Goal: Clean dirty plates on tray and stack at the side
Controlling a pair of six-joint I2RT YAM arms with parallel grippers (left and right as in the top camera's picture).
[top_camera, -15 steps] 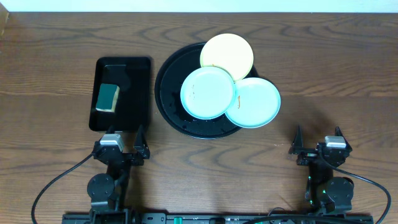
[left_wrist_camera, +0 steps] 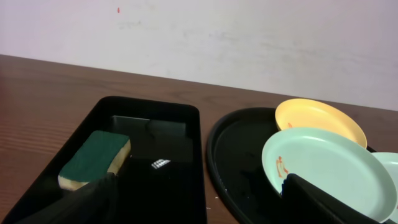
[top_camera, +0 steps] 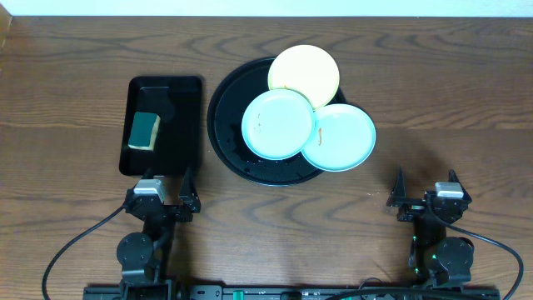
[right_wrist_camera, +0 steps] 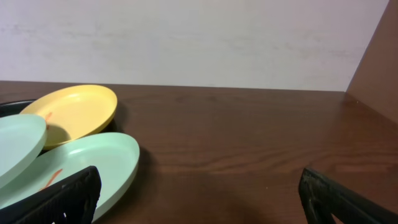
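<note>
At the middle of the brown wooden surface (top_camera: 75, 58) you have the large round glossy black tray (top_camera: 221, 125) with its raised rim. On it, bunched toward its right half, lie three small plastic plates (top_camera: 275, 117).

The pale yellow round plate (top_camera: 305, 71) sits at the tray's far edge and reaches a little past the rim. The first pale mint-green round plate (top_camera: 279, 129) rests nearest the tray's centre. It laps over the yellow plate's near edge and over the second pale mint-green round plate (top_camera: 343, 140), which hangs out over the tray's right rim. In the left wrist view you can see small orange smears on the central mint plate. The right wrist view shows a thin orange streak on the outer one.

Left of the round tray, close beside it but not touching, stands a smaller rectangular black tray (top_camera: 187, 146). It holds a green-and-yellow sponge (top_camera: 145, 131) on the side away from the round tray.

Your left hand (top_camera: 164, 183) sits nearer than the round tray and to its left, just this side of the rectangular tray. Its fingers (left_wrist_camera: 93, 199) are spread wide and hold nothing. Your right hand (top_camera: 425, 185) is nearer than the round tray and off to its right, well apart from the plates. Its fingers (right_wrist_camera: 65, 196) are likewise spread wide and empty.
</note>
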